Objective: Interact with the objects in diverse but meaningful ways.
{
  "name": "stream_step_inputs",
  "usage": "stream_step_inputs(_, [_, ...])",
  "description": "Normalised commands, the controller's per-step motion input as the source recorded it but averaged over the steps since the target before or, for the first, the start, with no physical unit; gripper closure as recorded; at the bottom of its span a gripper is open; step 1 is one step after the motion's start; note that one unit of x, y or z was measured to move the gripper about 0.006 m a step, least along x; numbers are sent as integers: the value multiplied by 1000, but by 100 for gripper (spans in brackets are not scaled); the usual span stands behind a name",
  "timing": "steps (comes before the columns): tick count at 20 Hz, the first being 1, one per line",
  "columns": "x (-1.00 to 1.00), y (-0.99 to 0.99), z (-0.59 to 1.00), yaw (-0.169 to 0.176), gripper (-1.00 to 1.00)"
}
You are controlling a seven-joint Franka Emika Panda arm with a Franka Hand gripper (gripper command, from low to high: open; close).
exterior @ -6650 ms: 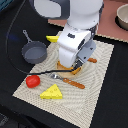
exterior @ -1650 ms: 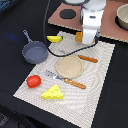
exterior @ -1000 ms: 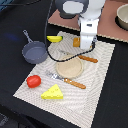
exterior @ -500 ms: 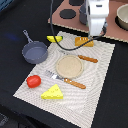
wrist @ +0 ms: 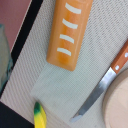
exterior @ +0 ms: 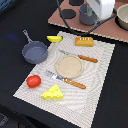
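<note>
Bread loaf (exterior: 84,41) (wrist: 67,32) shows golden-brown crust with pale slashes.

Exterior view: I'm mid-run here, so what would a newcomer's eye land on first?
Probably the place setting on the pale woven mat: a round tan plate at its centre, with an orange-handled knife and fork on opposite sides of it. Next come the bright toys around it: the red tomato and yellow cheese wedge near the front edge, the bread loaf and banana at the back. A grey frying pan sits off the mat on the exterior view's left.
</note>
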Motion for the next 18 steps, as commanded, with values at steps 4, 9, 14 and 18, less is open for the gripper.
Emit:
stream_step_inputs(4, [-567, -538, -4, 36, -100])
stream_step_inputs(9, [-650, -596, -55, 10, -100])
stream_step_inputs(14, [-563, -666, -25, 4, -100])
stream_step_inputs(18, [-349, -817, 0, 2, -100])
